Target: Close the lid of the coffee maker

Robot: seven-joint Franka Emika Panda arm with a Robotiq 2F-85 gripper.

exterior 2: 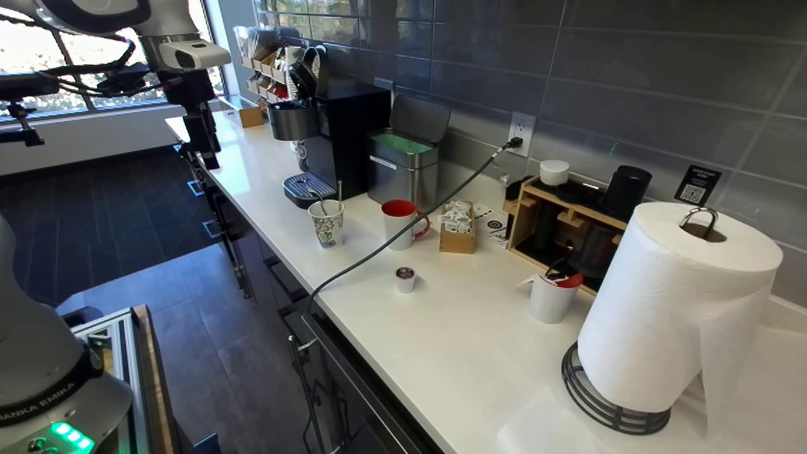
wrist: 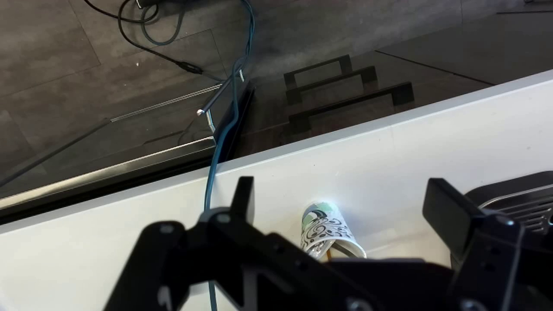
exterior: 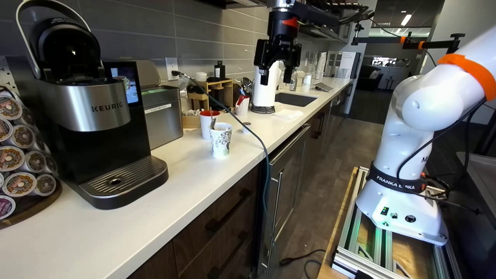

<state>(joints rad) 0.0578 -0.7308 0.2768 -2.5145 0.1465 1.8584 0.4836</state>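
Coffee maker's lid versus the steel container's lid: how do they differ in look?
The coffee maker's lid is black and rounded; the steel container's lid is a flat grey panel. The coffee maker's lid carries a curved handle; the steel container's lid shows none. Both stand raised.

Room: an office-like kitchenette
Counter [exterior: 190,178], back edge: tiled wall [exterior 2: 492,47]; near it a coffee maker [exterior: 93,111] with pods [exterior: 23,136] alongside
Counter, front edge: drawers [exterior: 193,242] beneath
Between both edges: a sink [exterior: 296,99], a paper-towel roll [exterior 2: 674,309] near it
Beyond the counter: ceiling light [exterior: 406,20], large window [exterior 2: 36,52]
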